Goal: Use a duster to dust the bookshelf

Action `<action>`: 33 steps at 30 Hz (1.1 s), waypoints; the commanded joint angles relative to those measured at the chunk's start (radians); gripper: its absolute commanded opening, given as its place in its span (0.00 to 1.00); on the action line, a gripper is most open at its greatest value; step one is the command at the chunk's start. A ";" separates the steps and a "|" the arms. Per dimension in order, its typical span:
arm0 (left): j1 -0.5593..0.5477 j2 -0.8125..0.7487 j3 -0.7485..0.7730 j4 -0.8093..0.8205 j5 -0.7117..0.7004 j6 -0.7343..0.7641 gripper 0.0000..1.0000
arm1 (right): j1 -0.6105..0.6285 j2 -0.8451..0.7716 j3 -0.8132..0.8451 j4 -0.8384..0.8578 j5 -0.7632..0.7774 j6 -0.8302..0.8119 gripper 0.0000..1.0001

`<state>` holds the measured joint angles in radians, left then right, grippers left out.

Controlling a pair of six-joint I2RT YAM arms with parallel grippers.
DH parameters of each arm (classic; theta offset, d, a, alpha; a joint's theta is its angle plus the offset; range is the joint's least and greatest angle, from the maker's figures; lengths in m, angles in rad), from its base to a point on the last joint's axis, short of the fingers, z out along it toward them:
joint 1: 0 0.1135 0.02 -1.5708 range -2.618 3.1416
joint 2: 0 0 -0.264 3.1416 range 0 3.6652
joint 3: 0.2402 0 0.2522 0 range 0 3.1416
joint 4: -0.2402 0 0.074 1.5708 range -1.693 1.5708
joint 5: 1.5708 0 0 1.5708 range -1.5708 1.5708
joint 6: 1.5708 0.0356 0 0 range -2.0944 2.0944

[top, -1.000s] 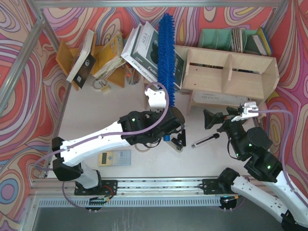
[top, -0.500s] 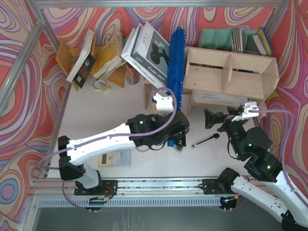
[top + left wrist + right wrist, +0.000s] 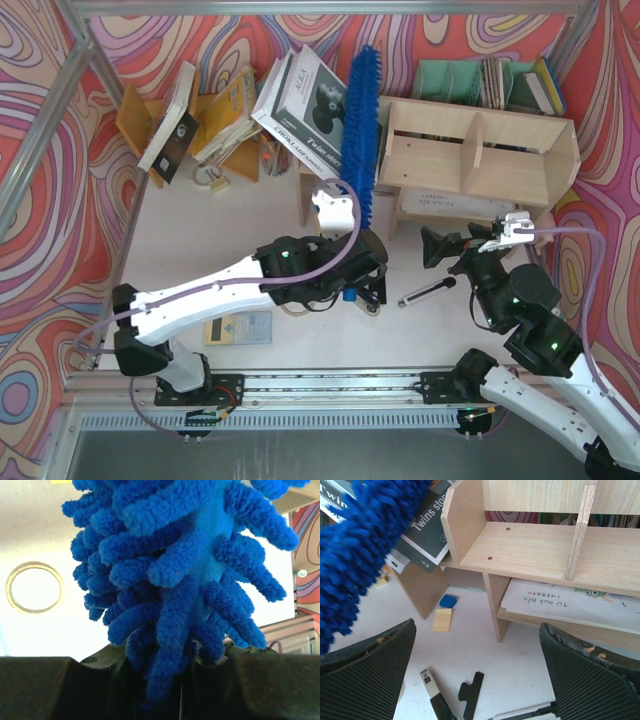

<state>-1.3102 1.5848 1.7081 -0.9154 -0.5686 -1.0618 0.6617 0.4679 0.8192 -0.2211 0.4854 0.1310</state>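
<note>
The bright-blue fluffy duster (image 3: pixel 360 130) stands up from my left gripper (image 3: pixel 349 228), which is shut on its lower end. In the left wrist view the duster's strands (image 3: pixel 185 565) fill the frame and run down between the dark fingers (image 3: pixel 272 685) of the left gripper (image 3: pixel 172 682). The duster head lies just left of the left end panel of the pale plywood bookshelf (image 3: pixel 520 135); I cannot tell whether they touch. My right gripper (image 3: pixel 445 248) hovers open and empty in front of the shelf's lower tier. The right wrist view, between the right gripper's (image 3: pixel 477 635) fingers, shows the bookshelf (image 3: pixel 535 545) and the duster (image 3: pixel 355 555).
An orange-brown book rack (image 3: pixel 215 120) with leaning books stands at the back left, a green file holder (image 3: pixel 450 80) behind the shelf. A utility knife (image 3: pixel 428 290), a black clip (image 3: pixel 372 292) and a calculator (image 3: pixel 238 328) lie on the table. A blue eraser (image 3: pixel 448 601) and a wood block (image 3: pixel 442 620) sit by the shelf leg.
My left arm swung the duster rightward from over the leaning books toward the shelf's left end, then eased it slightly back left. The right arm barely moved.
</note>
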 commanded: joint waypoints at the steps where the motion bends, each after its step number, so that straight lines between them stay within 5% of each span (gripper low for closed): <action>1: 0.001 -0.104 -0.012 -0.032 -0.145 0.029 0.00 | 0.004 0.000 -0.008 0.048 0.002 -0.005 0.99; 9: 0.016 -0.200 -0.077 -0.024 -0.208 0.033 0.00 | 0.004 0.000 -0.009 0.046 0.013 -0.006 0.99; 26: 0.020 -0.037 -0.056 0.107 0.048 0.083 0.00 | 0.004 0.014 -0.009 0.040 0.023 0.000 0.99; 33: 0.020 -0.068 -0.024 0.066 -0.030 0.113 0.00 | 0.004 0.018 -0.009 0.042 0.022 -0.001 0.99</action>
<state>-1.2938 1.5650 1.6455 -0.8532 -0.5262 -0.9890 0.6617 0.4801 0.8158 -0.2146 0.4965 0.1310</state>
